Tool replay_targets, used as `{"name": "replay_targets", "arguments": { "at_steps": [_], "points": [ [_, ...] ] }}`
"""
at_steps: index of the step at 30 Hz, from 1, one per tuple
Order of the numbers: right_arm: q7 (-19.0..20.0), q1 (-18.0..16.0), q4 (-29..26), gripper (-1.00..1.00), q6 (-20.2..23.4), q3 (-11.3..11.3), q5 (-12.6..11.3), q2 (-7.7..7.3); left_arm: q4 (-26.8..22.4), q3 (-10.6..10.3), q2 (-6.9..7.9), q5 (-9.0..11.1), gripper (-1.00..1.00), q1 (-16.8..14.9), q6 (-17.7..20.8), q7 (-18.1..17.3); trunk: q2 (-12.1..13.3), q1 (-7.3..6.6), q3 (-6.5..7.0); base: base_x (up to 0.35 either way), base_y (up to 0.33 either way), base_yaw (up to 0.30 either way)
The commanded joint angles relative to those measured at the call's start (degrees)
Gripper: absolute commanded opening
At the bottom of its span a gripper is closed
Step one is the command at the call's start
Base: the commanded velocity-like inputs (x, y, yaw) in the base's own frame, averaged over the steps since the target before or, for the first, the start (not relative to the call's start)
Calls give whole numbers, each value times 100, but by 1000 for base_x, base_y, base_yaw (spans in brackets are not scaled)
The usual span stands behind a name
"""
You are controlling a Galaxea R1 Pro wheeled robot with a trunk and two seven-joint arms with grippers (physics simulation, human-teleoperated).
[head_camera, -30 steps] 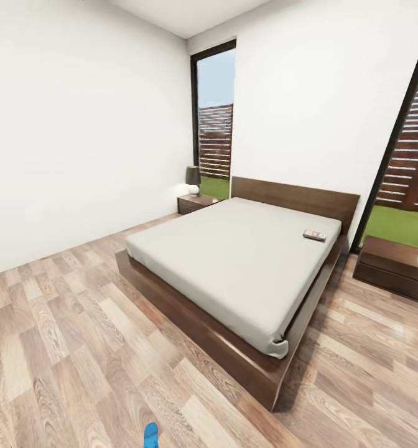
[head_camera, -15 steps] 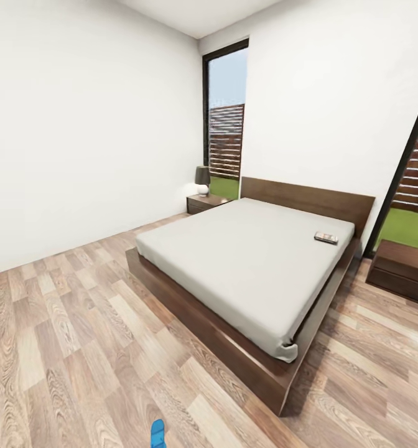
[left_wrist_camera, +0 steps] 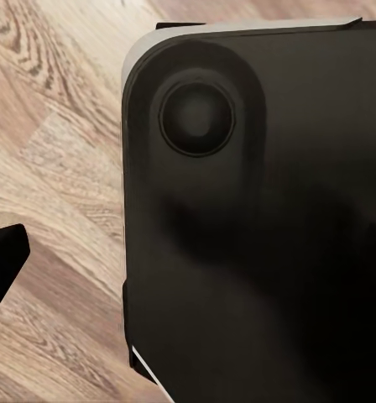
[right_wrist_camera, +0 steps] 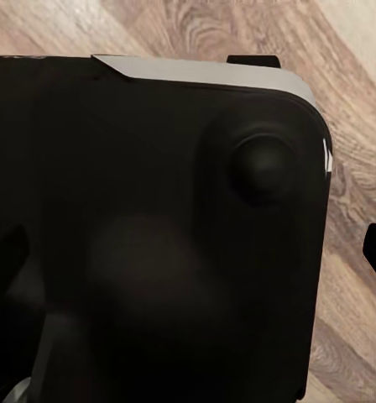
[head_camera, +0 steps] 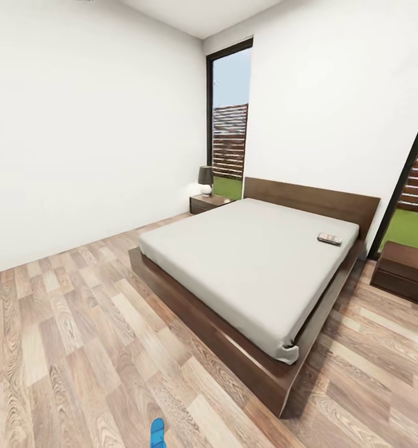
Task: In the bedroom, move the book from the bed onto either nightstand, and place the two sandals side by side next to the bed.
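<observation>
The bed (head_camera: 252, 267) is set in the far right part of the bedroom, headboard (head_camera: 311, 199) against the back wall (head_camera: 333, 99); the book (head_camera: 329, 238) is laid on the mattress near the headboard, toward the bed's right edge; 1 nightstand (head_camera: 208, 202) is placed left of the headboard, in front of the left window (head_camera: 229, 118), with a lamp (head_camera: 205, 179) on it; the other nightstand (head_camera: 409, 271) is placed right of the bed, below the right window (head_camera: 417, 180); 1 sandal (head_camera: 157, 432) is seen on the floor (head_camera: 66, 348) at the near edge of the head view, well apart from the bed's foot corner; floor is seen behind robot housing in both wrist views.
</observation>
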Motion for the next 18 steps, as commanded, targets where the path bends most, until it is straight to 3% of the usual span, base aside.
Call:
{"name": "replay_targets", "arguments": {
  "at_steps": [1,18],
  "points": [
    [-5,0,-3,100,-1,3,3,1,-8,2,0,5,100,3,-9,5,-2,0,-4,0,-140,127],
    [-5,0,4,100,-1,4,11,5,-9,2,0,5,100,3,-11,-2,-2,0,-4,0,-169,202]
  ]
}}
